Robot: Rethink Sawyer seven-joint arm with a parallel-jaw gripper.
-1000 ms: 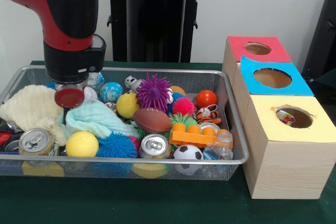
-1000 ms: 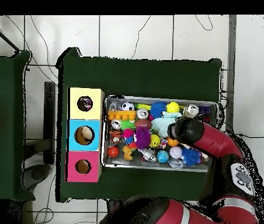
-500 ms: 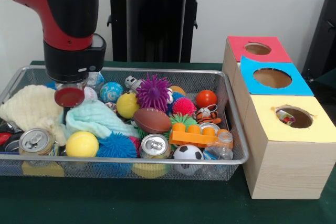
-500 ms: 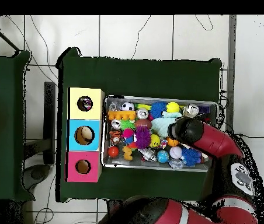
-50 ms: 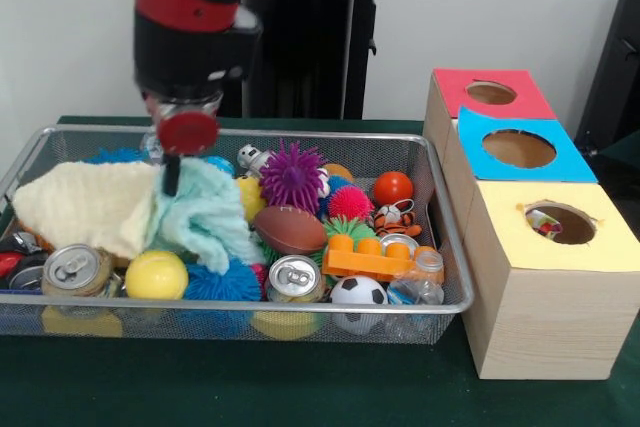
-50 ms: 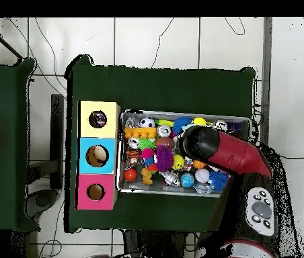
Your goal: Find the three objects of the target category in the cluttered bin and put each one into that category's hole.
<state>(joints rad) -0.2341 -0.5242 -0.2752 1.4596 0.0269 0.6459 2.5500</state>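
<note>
Hand [image 5: 172, 172] of the red and black arm hangs over the left half of the wire bin [image 5: 440, 247], its tip down against a light blue-green cloth [image 5: 205, 217] whose upper part is bunched up at the tip; it is clamped on the cloth. A red disc [image 5: 189, 132] sits on the wrist just above.

Left of the blue-green cloth, touching it, lies a cream cloth [image 5: 85, 205]. In the bin's near left corner lies a drink can [image 5: 72, 269], with a yellow ball [image 5: 156, 274] just right of it and a blue spiky ball [image 5: 222, 285] beyond that. Toward the middle are a second can [image 5: 294, 277], a brown football [image 5: 289, 229], a purple spiky ball [image 5: 293, 175], an orange toy brick [image 5: 368, 257] and a small soccer ball [image 5: 358, 291].

Right of the bin, on the green surface [image 5: 300, 387], stands a wooden box [image 5: 540, 317] with three holes: yellow [image 5: 560, 222] nearest, blue [image 5: 518, 148] in the middle, red [image 5: 491, 93] farthest. Something small shows inside the yellow hole.
</note>
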